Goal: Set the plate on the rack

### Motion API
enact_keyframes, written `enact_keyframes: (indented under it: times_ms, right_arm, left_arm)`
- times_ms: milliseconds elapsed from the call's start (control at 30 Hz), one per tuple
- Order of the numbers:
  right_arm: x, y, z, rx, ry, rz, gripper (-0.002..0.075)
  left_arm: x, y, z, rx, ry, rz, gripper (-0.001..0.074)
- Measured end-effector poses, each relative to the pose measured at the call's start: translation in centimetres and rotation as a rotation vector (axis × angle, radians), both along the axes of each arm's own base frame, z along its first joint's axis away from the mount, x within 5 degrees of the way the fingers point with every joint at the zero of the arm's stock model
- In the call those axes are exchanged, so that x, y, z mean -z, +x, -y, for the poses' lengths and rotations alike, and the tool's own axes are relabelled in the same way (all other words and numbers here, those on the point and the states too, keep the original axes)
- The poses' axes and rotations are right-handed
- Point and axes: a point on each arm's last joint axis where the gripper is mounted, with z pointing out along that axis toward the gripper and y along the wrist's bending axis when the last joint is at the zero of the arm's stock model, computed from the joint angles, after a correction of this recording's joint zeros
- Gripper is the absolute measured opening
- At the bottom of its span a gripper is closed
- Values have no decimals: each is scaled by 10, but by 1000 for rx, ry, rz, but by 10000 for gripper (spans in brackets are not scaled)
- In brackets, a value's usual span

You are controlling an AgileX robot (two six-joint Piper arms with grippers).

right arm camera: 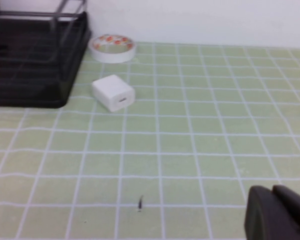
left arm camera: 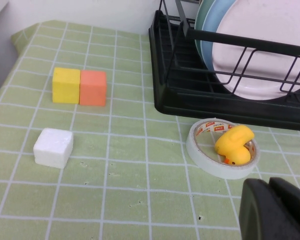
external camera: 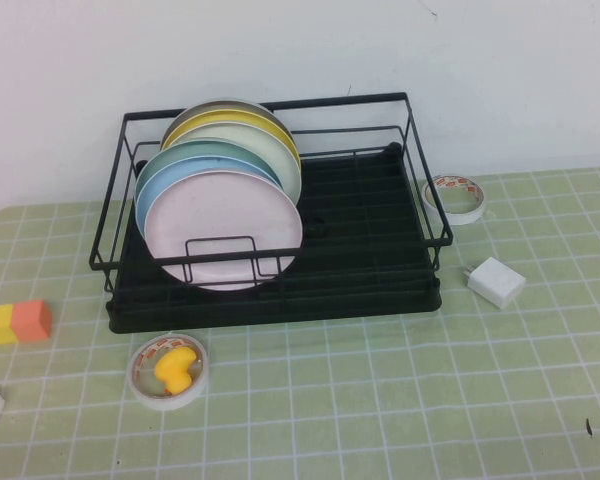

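Pink plate [external camera: 223, 235] standing upright at the front of the rack [external camera: 380, 290], task looks done. Stiff, smooth, probably slippery; best pinched at the rim. Left gripper [left arm camera: 275, 210] and right gripper [right arm camera: 277, 215] parked well above the table, spread impossible to tell.

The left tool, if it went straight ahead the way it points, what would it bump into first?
Probably the rack holding the plate, standing ahead of the left tool. The tape roll with the yellow duck toy inside lies lower, in front of the rack. Depth is hard to judge.
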Motion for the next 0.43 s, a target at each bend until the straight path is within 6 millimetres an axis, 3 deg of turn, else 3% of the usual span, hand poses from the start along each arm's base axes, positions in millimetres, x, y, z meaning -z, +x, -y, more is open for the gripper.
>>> enact_keyframes:
  times_ms: [433]
  right_arm:
    - [0,0,5,61,27,-3,-2]
  left_arm:
    - [0,0,0,0,0,0,-1]
